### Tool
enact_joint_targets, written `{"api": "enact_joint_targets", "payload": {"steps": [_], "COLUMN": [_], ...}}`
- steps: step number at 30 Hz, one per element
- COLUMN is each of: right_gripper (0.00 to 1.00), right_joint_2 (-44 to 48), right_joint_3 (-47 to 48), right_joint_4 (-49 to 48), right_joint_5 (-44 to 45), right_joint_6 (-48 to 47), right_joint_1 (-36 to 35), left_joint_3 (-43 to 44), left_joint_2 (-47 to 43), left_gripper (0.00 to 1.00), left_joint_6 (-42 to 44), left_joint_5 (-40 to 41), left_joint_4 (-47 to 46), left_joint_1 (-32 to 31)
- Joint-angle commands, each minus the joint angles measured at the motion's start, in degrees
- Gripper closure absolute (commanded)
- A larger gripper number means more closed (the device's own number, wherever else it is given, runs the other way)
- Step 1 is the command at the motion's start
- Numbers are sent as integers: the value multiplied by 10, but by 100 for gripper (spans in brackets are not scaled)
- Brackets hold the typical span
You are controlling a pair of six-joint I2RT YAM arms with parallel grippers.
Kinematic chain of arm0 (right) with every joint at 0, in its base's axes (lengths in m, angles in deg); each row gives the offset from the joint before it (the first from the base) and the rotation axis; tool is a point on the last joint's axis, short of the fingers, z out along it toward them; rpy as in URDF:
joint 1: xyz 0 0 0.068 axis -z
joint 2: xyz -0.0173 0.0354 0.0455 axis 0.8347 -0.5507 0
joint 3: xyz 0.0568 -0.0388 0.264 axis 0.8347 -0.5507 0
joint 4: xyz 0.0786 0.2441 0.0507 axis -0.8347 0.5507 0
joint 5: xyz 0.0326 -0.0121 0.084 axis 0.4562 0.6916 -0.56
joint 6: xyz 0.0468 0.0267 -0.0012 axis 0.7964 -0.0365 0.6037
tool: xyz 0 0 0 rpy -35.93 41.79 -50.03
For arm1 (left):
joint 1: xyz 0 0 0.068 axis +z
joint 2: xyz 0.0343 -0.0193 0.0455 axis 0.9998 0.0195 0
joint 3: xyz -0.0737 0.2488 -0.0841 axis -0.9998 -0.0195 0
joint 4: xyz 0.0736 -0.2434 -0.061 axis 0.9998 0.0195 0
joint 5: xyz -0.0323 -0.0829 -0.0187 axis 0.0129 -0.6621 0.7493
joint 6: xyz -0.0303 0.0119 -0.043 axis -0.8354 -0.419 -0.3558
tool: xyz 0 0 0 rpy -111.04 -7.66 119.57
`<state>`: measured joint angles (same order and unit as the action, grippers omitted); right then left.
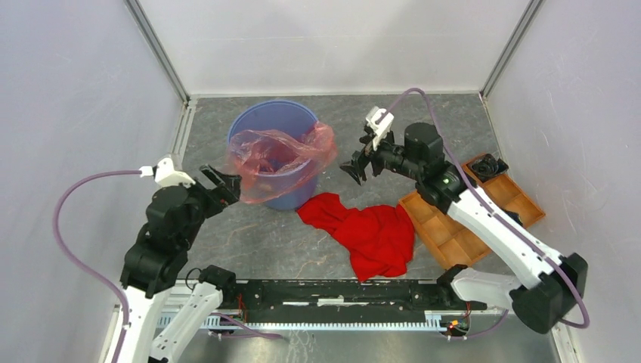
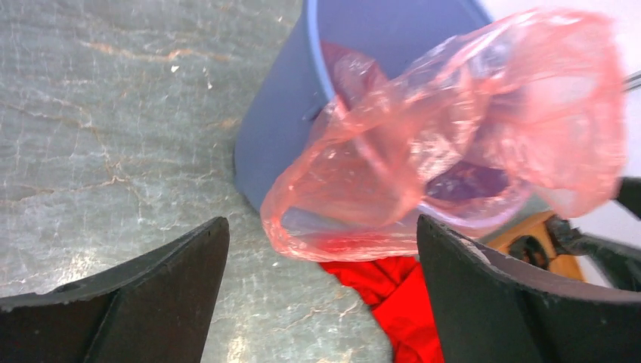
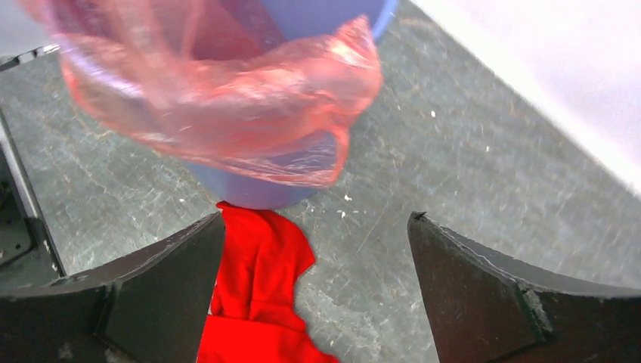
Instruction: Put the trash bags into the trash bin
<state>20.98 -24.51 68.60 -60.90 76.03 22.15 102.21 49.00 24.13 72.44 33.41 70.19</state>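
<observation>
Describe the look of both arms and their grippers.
Both the left arm and the right arm combine black joint housings with white links. Each carries a white wrist mount and a looping lilac cable. The left gripper and right gripper have broad, matte black, curved fingers. A small green light glows on the right arm.

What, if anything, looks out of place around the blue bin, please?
The trash bag hangs half out of the trash bin, draped over its near rim. A red cloth lies crumpled beside it.
</observation>
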Motion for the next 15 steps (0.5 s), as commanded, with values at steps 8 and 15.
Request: {"api": "enact_joint_targets", "payload": {"steps": [8, 15], "right_gripper": [2, 7], "right_joint_2": [-7, -40], "right_joint_3": [34, 30], "right_joint_4": [-106, -166], "right_joint_5": [123, 345], "right_joint_6": [-134, -201], "right_joint_1": [-164, -241], "left_joint_3": [253, 254], "left_joint_2": [189, 187], "left_gripper": [4, 0], "left_joint_6": [26, 59], "left_joint_5": [-72, -31], "left_joint_4": [94, 85], "left_joint_1": [3, 2]}}
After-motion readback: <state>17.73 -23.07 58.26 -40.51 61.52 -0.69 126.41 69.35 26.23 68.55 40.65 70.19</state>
